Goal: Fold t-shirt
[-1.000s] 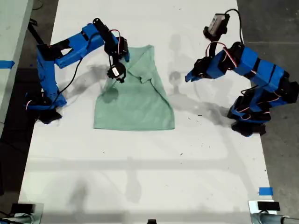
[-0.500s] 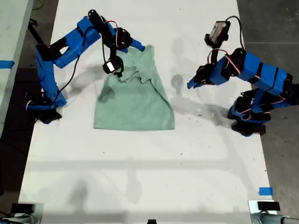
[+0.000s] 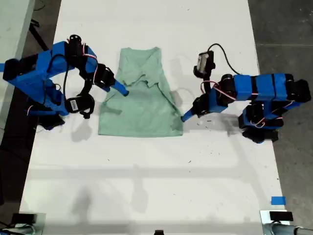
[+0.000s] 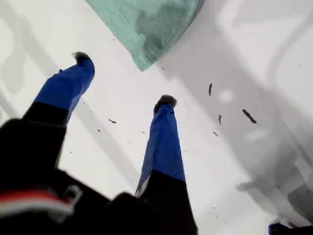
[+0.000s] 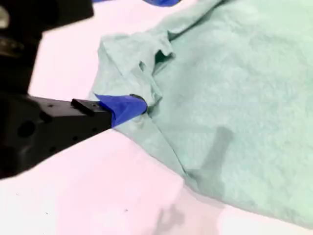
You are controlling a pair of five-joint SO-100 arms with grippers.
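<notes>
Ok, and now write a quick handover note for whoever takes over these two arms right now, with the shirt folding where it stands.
My first claw: open, empty, low over the table, just off the t-shirt hem corner on the exterior view's right.
My second claw: tip at the shirt's opposite edge, by a bunched sleeve; I cannot tell whether it grips.
Done: the shirt lies mostly flat, sleeves apparently turned inward, rumpled near the neck.
Left: probably smooth it, then fold it across.

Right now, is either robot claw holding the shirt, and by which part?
My first gripper is open, holding nothing; my second gripper sits at the t-shirt edge, hold unclear.
</notes>
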